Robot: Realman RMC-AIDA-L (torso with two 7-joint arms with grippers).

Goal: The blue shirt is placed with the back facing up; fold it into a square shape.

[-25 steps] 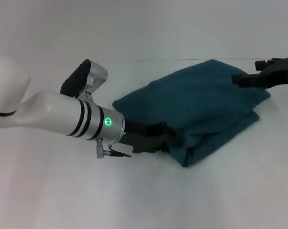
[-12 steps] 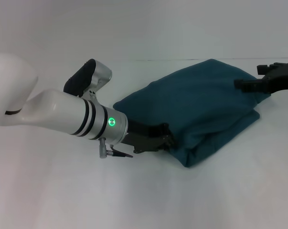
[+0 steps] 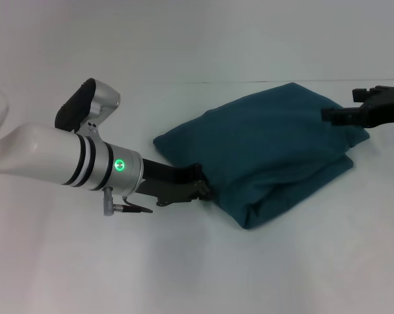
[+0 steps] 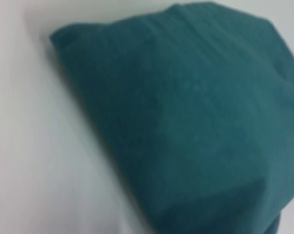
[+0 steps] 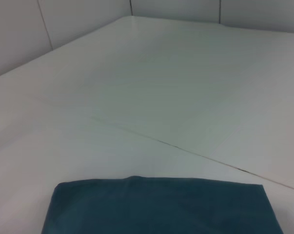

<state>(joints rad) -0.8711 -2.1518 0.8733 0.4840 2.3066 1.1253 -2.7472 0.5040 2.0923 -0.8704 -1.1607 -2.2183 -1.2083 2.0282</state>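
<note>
Blue shirt [image 3: 275, 144] folded thick at frame centre (back up), left gripper [image 3: 200, 190] at its lower-left edge, grip unclear, right gripper [image 3: 334, 115] over its right corner, grip unclear.

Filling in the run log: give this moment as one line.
blue shirt: folded bundle on table | left claw: at its near-left edge | right claw: over far-right corner

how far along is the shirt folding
Mostly done: the blue shirt already lies as a compact, layered, roughly square bundle on the white table. In hand: the left gripper sits at the bundle's near-left edge, and the right gripper hovers over its far-right corner. What seems left is some tidying, if needed, and moving both arms away.
</note>
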